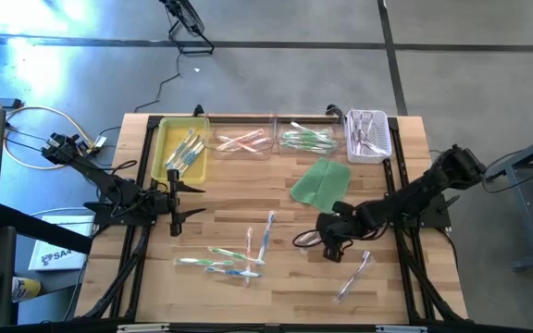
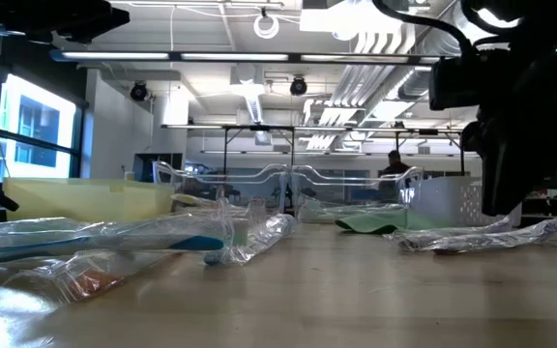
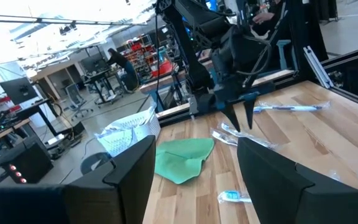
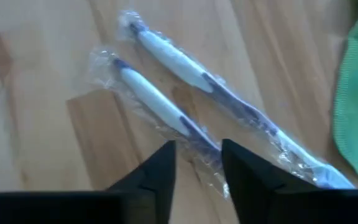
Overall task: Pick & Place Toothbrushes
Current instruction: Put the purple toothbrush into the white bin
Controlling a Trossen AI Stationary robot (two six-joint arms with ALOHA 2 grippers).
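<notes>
Toothbrushes: we see wrapped toothbrushes (image 1: pixel 232 259) scattered on the front-left part of the wooden table (image 1: pixel 276 296), one more lying upright-diagonal (image 1: pixel 267 233) near the middle, and a purple pair (image 1: pixel 354 276) toward the front right.
Sorted ones: we count a yellow bin (image 1: pixel 162 157) holding several, two clear trays (image 1: pixel 244 141) with pink and green brushes, and a white basket (image 1: pixel 368 136) at the back right, all lined along the table's far edge.
Right gripper: our right gripper (image 1: pixel 333 248) hangs low over the purple pair; in its wrist view the two fingers (image 4: pixel 160 174) stand somewhat apart, with one purple toothbrush (image 4: pixel 160 106) running into the gap between them and a second (image 4: pixel 222 93) just beside it. We cannot tell whether the fingers touch the wrapper.
Left gripper: our left gripper (image 1: pixel 176 201) waits at the left edge, fingers spread wide and holding nothing, just in front of the yellow bin.
Green cloth: a folded green cloth (image 1: pixel 322 181) lies between the trays and the right gripper, near but apart from the gripper.
Open room: we have bare wood between the two grippers across the middle, and along the front edge to the right of the purple pair.
Edges: a dark frame rail (image 1: pixel 248 118) borders the far side behind the bins; cables (image 1: pixel 26 139) lie off the table on the left.
</notes>
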